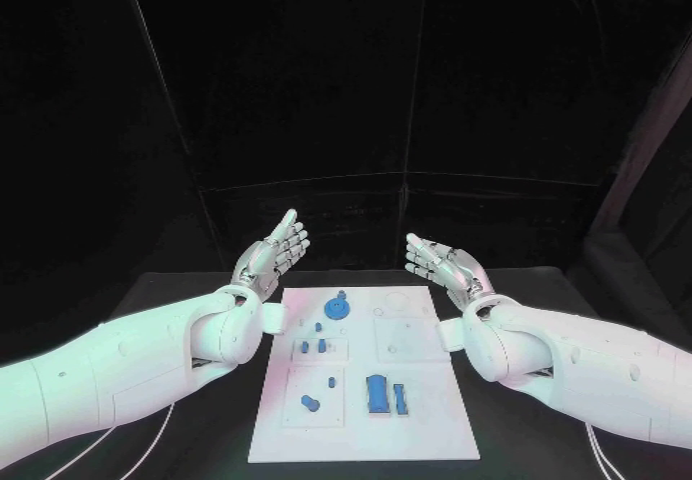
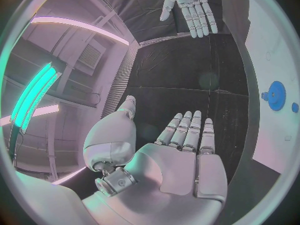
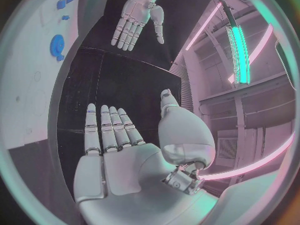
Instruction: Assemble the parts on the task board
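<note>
Fingers, left hand [image 1: 271, 257]: held straight and slightly apart, nothing gripped; raised above the counter [image 1: 188, 290] beyond the board's far left corner.
Fingers, right hand [image 1: 443, 261]: extended, slightly apart, nothing gripped; raised beyond the far right corner.
Palms: turned toward each other.
Board [image 1: 433, 420]: laid flat mid-counter, between the forearms.
Parts: blue gear [image 1: 336, 307] seated near the far edge; pegs [image 1: 312, 346] mid-board; blocks [image 1: 378, 393] nearer the robot.
</note>
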